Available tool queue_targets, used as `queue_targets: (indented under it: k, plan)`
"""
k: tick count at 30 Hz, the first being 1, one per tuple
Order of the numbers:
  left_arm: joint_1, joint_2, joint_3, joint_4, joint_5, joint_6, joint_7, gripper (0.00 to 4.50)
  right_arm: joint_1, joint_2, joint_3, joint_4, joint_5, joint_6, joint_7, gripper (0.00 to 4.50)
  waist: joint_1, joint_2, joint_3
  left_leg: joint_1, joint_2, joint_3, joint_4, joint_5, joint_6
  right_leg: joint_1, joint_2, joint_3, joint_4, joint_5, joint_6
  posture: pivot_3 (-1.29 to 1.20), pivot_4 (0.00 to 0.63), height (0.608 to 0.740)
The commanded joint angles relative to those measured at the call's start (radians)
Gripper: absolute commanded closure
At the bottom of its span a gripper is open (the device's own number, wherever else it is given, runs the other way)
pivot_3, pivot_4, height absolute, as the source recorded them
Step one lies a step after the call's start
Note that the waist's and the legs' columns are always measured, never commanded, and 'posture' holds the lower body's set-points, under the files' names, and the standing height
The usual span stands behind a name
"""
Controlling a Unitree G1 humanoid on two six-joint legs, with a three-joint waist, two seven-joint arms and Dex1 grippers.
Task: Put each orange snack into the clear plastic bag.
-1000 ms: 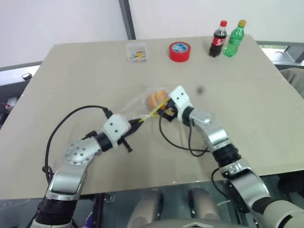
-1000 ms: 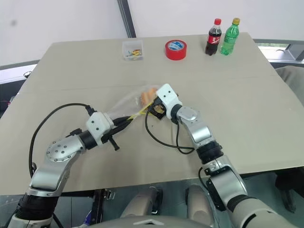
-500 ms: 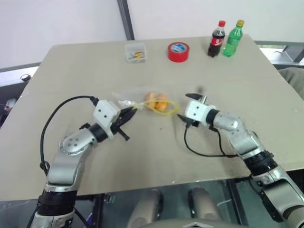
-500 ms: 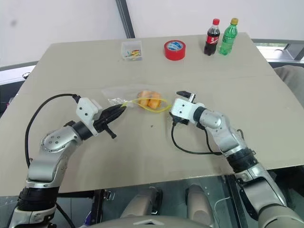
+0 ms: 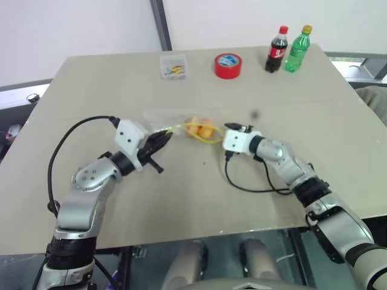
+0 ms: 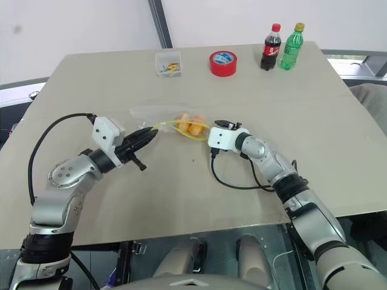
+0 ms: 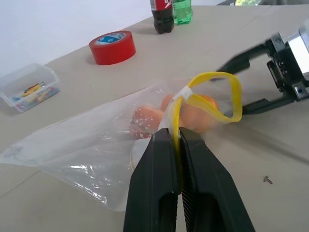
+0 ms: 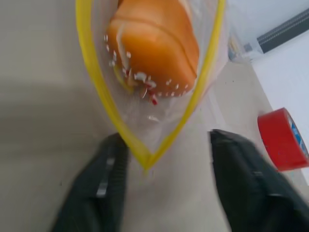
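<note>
Orange snacks [image 5: 199,128] sit inside the clear plastic bag [image 7: 91,145], just ahead of the left gripper [image 7: 175,140], which is clamped on the bag's yellow zipper strip. The right wrist view shows red sprinkles on one snack. Across the bag's mouth, the right gripper [image 8: 164,164] stands with jaws parted astride the zipper's corner, gripping nothing. No label is readable.
</note>
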Motion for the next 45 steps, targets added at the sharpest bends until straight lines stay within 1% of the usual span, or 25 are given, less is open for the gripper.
queue_targets:
  k: [1, 2, 3, 7, 10, 13, 16, 17, 19, 21, 23, 25, 27, 29, 30, 33, 34, 36, 37, 39, 42, 45]
  plan:
    - [-0.008, 0.008, 0.028, -0.031, -0.012, -0.008, 0.007, 4.50, -0.031, 0.002, -0.051, -0.024, 0.019, -0.013, -0.027, 3.84, 0.000, 0.000, 0.000, 0.000, 0.000, 0.000, 0.000, 0.000, 0.000, 0.000, 0.000, 0.000, 0.000, 0.000, 0.000, 0.00, 0.150, 0.740]
    - [-0.009, 0.007, 0.028, -0.030, -0.013, -0.009, 0.006, 4.50, -0.033, -0.001, -0.055, -0.029, 0.018, -0.012, -0.027, 4.32, 0.000, 0.000, 0.000, 0.000, 0.000, 0.000, 0.000, 0.000, 0.000, 0.000, 0.000, 0.000, 0.000, 0.000, 0.000, 0.00, 0.150, 0.740]
    - [-0.009, 0.007, 0.029, -0.030, -0.014, -0.010, 0.005, 4.50, -0.035, -0.003, -0.062, -0.035, 0.018, -0.010, -0.030, 4.43, 0.000, 0.000, 0.000, 0.000, 0.000, 0.000, 0.000, 0.000, 0.000, 0.000, 0.000, 0.000, 0.000, 0.000, 0.000, 0.00, 0.150, 0.740]
    - [-0.030, 0.011, 0.024, -0.007, -0.011, -0.020, -0.005, 4.50, -0.070, -0.016, -0.107, -0.052, 0.029, 0.004, -0.040, 4.43, 0.000, 0.000, 0.000, 0.000, 0.000, 0.000, 0.000, 0.000, 0.000, 0.000, 0.000, 0.000, 0.000, 0.000, 0.000, 0.00, 0.150, 0.740]
    - [-0.073, 0.017, 0.020, 0.032, 0.000, -0.029, -0.011, 4.50, -0.101, -0.026, -0.130, -0.053, 0.030, 0.011, -0.045, 4.43, 0.000, 0.000, 0.000, 0.000, 0.000, 0.000, 0.000, 0.000, 0.000, 0.000, 0.000, 0.000, 0.000, 0.000, 0.000, 0.00, 0.150, 0.740]
    - [-0.195, 0.022, -0.005, 0.147, 0.044, -0.074, -0.011, 4.50, -0.172, -0.048, -0.148, 0.021, 0.012, 0.006, -0.073, 4.43, 0.001, 0.000, 0.000, 0.000, 0.000, 0.000, 0.000, 0.000, 0.000, 0.000, 0.000, 0.000, 0.000, 0.000, 0.000, 0.00, 0.150, 0.740]
    - [-0.412, 0.035, -0.036, 0.349, 0.111, -0.179, -0.022, 4.50, -0.304, -0.125, -0.175, 0.144, -0.020, -0.019, -0.135, 4.43, 0.002, -0.001, 0.001, -0.001, -0.001, -0.001, 0.001, 0.000, 0.000, 0.000, 0.000, -0.001, 0.000, 0.000, 0.000, 0.00, 0.150, 0.740]
    - [-0.456, 0.038, -0.044, 0.390, 0.123, -0.208, -0.029, 4.50, -0.328, -0.151, -0.186, 0.152, -0.023, -0.022, -0.144, 4.43, 0.006, -0.001, 0.005, -0.001, -0.001, 0.000, 0.002, 0.000, 0.000, 0.000, -0.001, 0.000, 0.000, 0.000, 0.000, 0.00, 0.150, 0.740]
    - [-0.495, 0.042, -0.061, 0.435, 0.143, -0.266, -0.044, 4.50, -0.343, -0.189, -0.199, 0.149, -0.020, -0.033, -0.149, 4.43, 0.005, -0.002, 0.005, -0.008, -0.002, -0.003, 0.004, 0.000, 0.000, -0.005, -0.001, -0.003, 0.000, 0.001, -0.001, 0.00, 0.150, 0.740]
    - [-0.499, 0.040, -0.072, 0.447, 0.152, -0.306, -0.057, 4.50, -0.330, -0.211, -0.214, 0.121, -0.002, -0.028, -0.144, 4.43, -0.001, -0.002, 0.004, -0.011, -0.002, -0.002, 0.003, 0.000, 0.000, -0.008, -0.001, -0.003, -0.001, 0.001, -0.001, 0.00, 0.150, 0.740]
    - [-0.452, 0.033, -0.082, 0.390, 0.144, -0.333, -0.076, 4.50, -0.260, -0.241, -0.243, 0.016, 0.018, -0.003, -0.111, 4.43, -0.009, -0.002, 0.004, -0.012, -0.001, 0.000, 0.001, 0.000, 0.000, -0.012, -0.002, -0.003, -0.002, 0.001, -0.001, 0.00, 0.150, 0.740]
    - [-0.388, 0.021, -0.086, 0.308, 0.131, -0.318, -0.076, 4.50, -0.148, -0.266, -0.263, -0.131, 0.043, 0.059, -0.047, 4.43, -0.025, -0.002, 0.004, -0.018, -0.001, 0.000, 0.003, 0.000, 0.000, -0.017, -0.002, -0.003, -0.001, 0.001, -0.001, 0.00, 0.150, 0.740]
    - [-0.313, 0.013, -0.096, 0.230, 0.133, -0.302, -0.072, 4.50, -0.019, -0.279, -0.280, -0.292, 0.067, 0.145, 0.012, 4.43, -0.029, -0.002, 0.004, -0.019, -0.001, 0.001, 0.003, 0.000, 0.000, -0.019, -0.002, -0.003, 0.000, 0.001, -0.001, 0.00, 0.150, 0.740]
    - [-0.245, 0.008, -0.100, 0.170, 0.136, -0.283, -0.062, 4.50, 0.095, -0.260, -0.310, -0.455, 0.143, 0.286, 0.080, 4.43, -0.029, -0.002, 0.004, -0.020, 0.000, 0.001, 0.002, 0.000, 0.000, -0.020, -0.002, -0.002, 0.000, 0.001, -0.001, 0.00, 0.150, 0.740]
    - [-0.208, 0.008, -0.102, 0.148, 0.141, -0.282, -0.058, 4.50, 0.146, -0.242, -0.322, -0.537, 0.178, 0.349, 0.099, 4.19, -0.029, -0.001, 0.004, -0.020, 0.000, 0.002, 0.003, 0.000, 0.000, -0.020, -0.002, -0.001, 0.002, 0.001, -0.001, 0.00, 0.150, 0.740]
    - [-0.145, 0.014, -0.106, 0.110, 0.158, -0.290, -0.058, 4.50, 0.232, -0.203, -0.311, -0.724, 0.277, 0.459, 0.172, 3.15, -0.026, -0.001, 0.005, -0.017, 0.000, 0.004, 0.007, 0.000, 0.000, -0.020, -0.001, 0.002, 0.010, 0.001, -0.001, 0.00, 0.150, 0.740]
    - [-0.133, 0.017, -0.104, 0.103, 0.159, -0.289, -0.059, 4.50, 0.250, -0.191, -0.294, -0.788, 0.320, 0.500, 0.208, 2.62, -0.024, -0.001, 0.005, -0.013, 0.000, 0.005, 0.007, 0.000, 0.001, -0.018, -0.001, 0.003, 0.012, 0.001, -0.001, 0.00, 0.150, 0.740]
    - [-0.117, 0.028, -0.104, 0.094, 0.170, -0.298, -0.067, 4.50, 0.256, -0.166, -0.263, -0.866, 0.347, 0.548, 0.227, 1.52, -0.016, -0.001, 0.005, -0.005, 0.000, 0.004, 0.006, -0.002, 0.004, -0.010, -0.001, 0.002, 0.013, 0.001, -0.001, 0.00, 0.150, 0.740]
    - [-0.112, 0.034, -0.104, 0.092, 0.175, -0.304, -0.070, 4.50, 0.249, -0.155, -0.244, -0.890, 0.347, 0.551, 0.230, 1.11, -0.012, -0.001, 0.005, 0.000, 0.001, 0.004, 0.005, -0.003, 0.004, -0.005, 0.000, 0.001, 0.012, 0.001, -0.001, 0.00, 0.150, 0.740]
    - [-0.103, 0.044, -0.110, 0.091, 0.192, -0.324, -0.076, 4.50, 0.229, -0.139, -0.206, -0.916, 0.360, 0.553, 0.253, 1.11, 0.000, -0.001, 0.005, 0.005, 0.001, 0.002, 0.005, -0.003, 0.004, 0.002, 0.000, -0.002, 0.009, 0.001, -0.001, 0.00, 0.150, 0.740]
    - [-0.092, 0.049, -0.119, 0.093, 0.210, -0.345, -0.077, 4.50, 0.182, -0.133, -0.142, -0.892, 0.331, 0.509, 0.280, 1.11, 0.006, -0.001, 0.005, 0.005, 0.000, 0.002, 0.005, -0.003, 0.004, 0.003, -0.001, -0.002, 0.007, 0.001, -0.001, 0.00, 0.150, 0.740]
    - [-0.089, 0.045, -0.127, 0.091, 0.222, -0.356, -0.072, 4.50, 0.113, -0.113, -0.065, -0.824, 0.275, 0.434, 0.284, 1.11, 0.008, -0.001, 0.005, 0.003, 0.000, 0.001, 0.005, -0.001, 0.001, 0.002, -0.001, -0.003, 0.004, 0.001, -0.001, 0.00, 0.150, 0.740]
